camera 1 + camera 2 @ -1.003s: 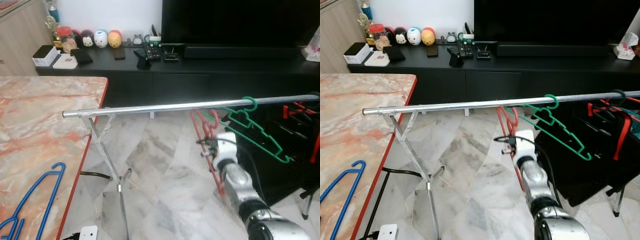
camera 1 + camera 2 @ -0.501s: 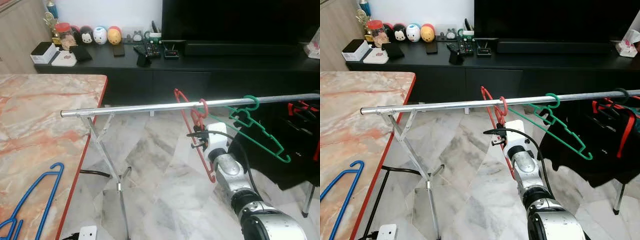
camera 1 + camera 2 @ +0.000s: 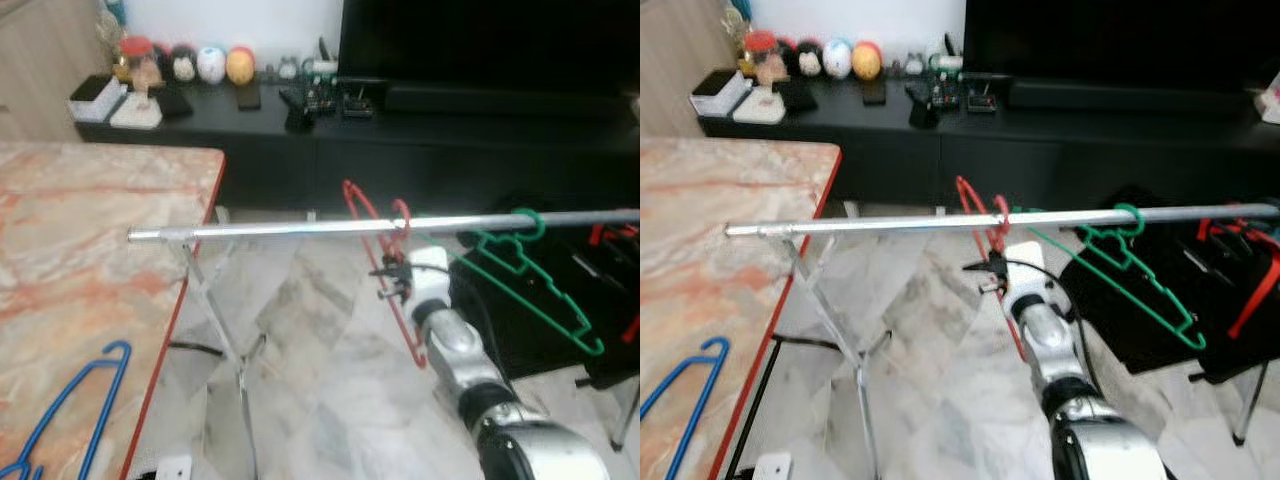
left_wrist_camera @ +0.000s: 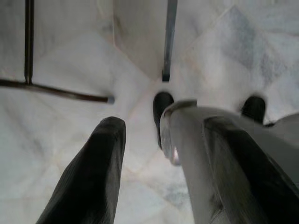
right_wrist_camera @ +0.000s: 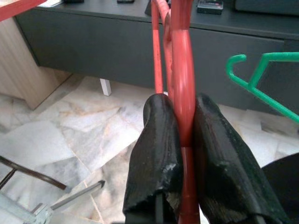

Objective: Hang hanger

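Two eyes, rail: a silver clothes rail [image 3: 300, 228] on a folding metal stand [image 3: 225, 330] crosses the marble floor [image 3: 320, 400], in front of a black TV cabinet [image 3: 420, 150].
Red hanger: the red hanger [image 3: 400, 300] has its hook at the rail, just left of a green hanger [image 3: 540, 285] hooked on the same rail; whether the red hook rests on the rail cannot be told.
Right arm: the right gripper [image 3: 998, 262] reaches up from below, at the red hanger's neck under the rail.
Table: a blue hanger [image 3: 75, 395] lies on the marble table [image 3: 90, 250] at the left.
Left wrist view: the left gripper [image 4: 161, 154] points down at the floor, its two black fingers [image 4: 93, 172] spread apart with nothing between them, above the stand's thin metal feet [image 4: 60, 92].
Right wrist view: both black fingers [image 5: 156, 154] are pinched against the red hanger's neck, one on each side; the green hanger's curled end shows beside it.
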You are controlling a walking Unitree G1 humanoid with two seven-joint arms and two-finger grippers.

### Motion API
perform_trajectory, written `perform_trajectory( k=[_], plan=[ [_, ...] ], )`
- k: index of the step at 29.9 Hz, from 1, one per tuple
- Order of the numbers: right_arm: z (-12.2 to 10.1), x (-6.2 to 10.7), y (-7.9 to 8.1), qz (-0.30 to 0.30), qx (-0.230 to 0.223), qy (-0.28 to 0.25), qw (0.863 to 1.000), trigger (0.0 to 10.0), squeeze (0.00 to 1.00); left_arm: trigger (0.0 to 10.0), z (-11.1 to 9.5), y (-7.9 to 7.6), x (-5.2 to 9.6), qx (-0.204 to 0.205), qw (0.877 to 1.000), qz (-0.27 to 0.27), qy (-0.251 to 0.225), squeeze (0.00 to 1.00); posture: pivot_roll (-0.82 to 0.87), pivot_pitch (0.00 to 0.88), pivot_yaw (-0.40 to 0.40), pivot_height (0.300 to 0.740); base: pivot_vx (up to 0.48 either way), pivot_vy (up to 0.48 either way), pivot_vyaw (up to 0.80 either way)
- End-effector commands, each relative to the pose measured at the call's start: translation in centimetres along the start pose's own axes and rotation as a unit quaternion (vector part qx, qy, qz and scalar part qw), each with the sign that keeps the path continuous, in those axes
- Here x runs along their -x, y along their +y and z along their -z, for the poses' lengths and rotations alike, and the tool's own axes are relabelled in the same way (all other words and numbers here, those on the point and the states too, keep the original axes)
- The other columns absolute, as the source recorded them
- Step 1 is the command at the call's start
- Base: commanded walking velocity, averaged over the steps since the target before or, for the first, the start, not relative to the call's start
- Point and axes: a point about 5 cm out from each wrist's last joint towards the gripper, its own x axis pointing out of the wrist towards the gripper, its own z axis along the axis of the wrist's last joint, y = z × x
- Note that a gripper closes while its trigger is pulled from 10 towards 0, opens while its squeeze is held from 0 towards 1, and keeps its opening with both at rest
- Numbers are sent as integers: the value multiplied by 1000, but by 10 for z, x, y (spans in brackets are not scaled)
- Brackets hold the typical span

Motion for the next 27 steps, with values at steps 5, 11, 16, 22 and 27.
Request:
perform_trajectory(
  k=[5,11,16,22,27],
  plan=[
    [2,2,-8,14,-1,3,1000,10000,0,10000,6,-3,1,-2,1000,7,8,0,13,71,-24,740,0,0,0],
    [9,5,-7,18,-13,18,1000,10000,0,10000,9,-4,1,-2,1000,8,15,0,15,71,-25,740,0,0,0],
    [22,10,-8,24,-18,56,998,10000,0,10000,12,-4,2,-2,1000,9,22,0,14,71,-25,740,0,0,0],
    [28,13,-6,24,-20,61,998,10000,0,10000,12,-5,2,-4,1000,12,23,0,15,69,-25,740,0,0,0],
    [28,13,-4,17,-25,61,998,10000,1000,10000,12,-5,2,-5,1000,13,22,0,15,71,-24,740,0,0,0]
  ],
)
